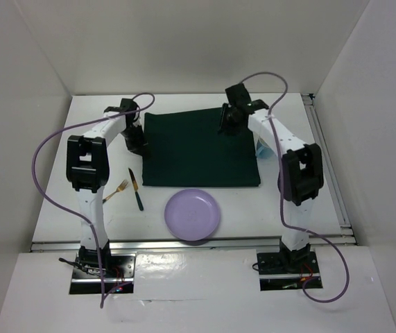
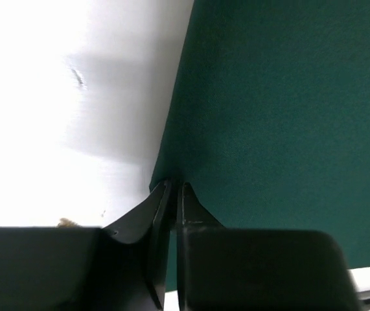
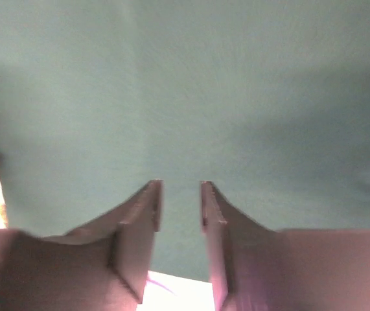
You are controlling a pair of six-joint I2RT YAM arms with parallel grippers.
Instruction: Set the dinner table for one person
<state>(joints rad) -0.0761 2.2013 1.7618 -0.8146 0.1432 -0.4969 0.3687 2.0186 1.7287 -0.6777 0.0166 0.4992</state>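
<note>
The white dinner table (image 1: 302,201) carries a dark green cloth mat (image 1: 198,149) at its middle. My left gripper (image 1: 137,143) is at the mat's left edge. In the left wrist view its jaws (image 2: 173,186) are pressed together on the mat's edge (image 2: 275,97), with bare table (image 2: 74,97) to the left. My right gripper (image 1: 224,127) hovers over the mat's far right part. In the right wrist view it (image 3: 179,184) is open and empty, with the mat (image 3: 185,84) filling the view.
A lilac plate (image 1: 193,214) sits in front of the mat. A gold fork (image 1: 116,190) and a dark knife (image 1: 136,189) lie at the front left. A small blue and white thing (image 1: 261,148) lies under the right arm at the mat's right edge. Metal rails run along the table's edges.
</note>
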